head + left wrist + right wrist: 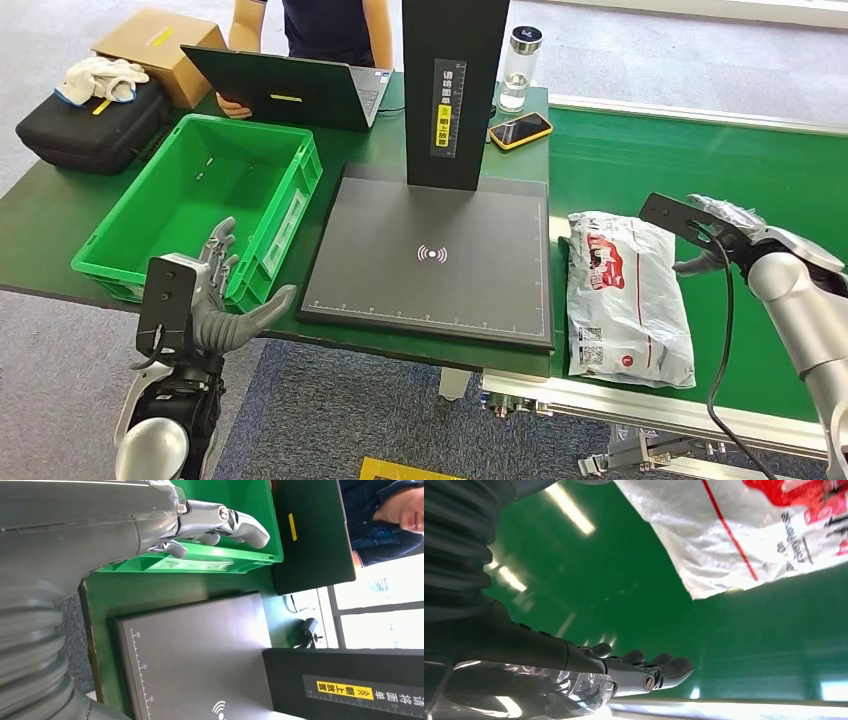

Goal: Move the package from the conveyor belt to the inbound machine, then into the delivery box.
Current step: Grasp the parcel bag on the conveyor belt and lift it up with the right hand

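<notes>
A white plastic package (pixel 625 295) with red print lies flat on the green conveyor belt (pixel 700 170), near its front edge; its corner (pixel 744 535) appears in the right wrist view. My right hand (pixel 715 235) hovers just right of the package, fingers apart (pixel 644 672), holding nothing. The dark inbound machine plate (pixel 430 255) with a white wireless mark lies left of the belt, under a black upright column (pixel 455 90). A green delivery box (pixel 200 200) stands left of the plate, nothing inside. My left hand (pixel 225 305) is raised at the box's near right corner, fingers spread (pixel 220 522).
A person sits behind an open laptop (pixel 290 90) at the table's far side. A phone in an orange case (pixel 520 130) and a clear bottle (pixel 520 65) stand behind the column. A black case (pixel 90 125) and cardboard box (pixel 160 45) sit far left.
</notes>
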